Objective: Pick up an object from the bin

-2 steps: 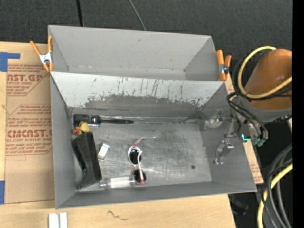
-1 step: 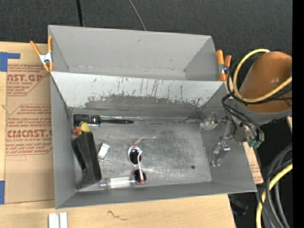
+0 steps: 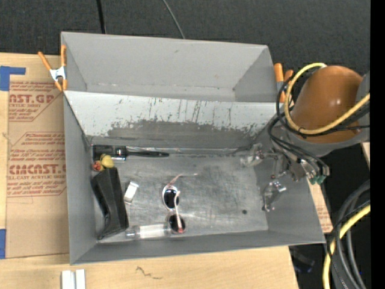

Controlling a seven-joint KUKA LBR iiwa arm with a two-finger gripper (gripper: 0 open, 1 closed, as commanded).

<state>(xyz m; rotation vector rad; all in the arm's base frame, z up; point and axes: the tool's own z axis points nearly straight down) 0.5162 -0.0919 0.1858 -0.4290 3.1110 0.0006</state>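
Camera view: the end effector (image 3: 270,196) hangs low at the right side of the bin (image 3: 180,65), and whether it is released or clenched cannot be told. Nothing is picked yet. The sunglasses (image 3: 172,208) lie against the clear tube at front centre.

Soft, even light falls on the bin (image 3: 222,188), its floor faintly sheened, shadows weak and short.
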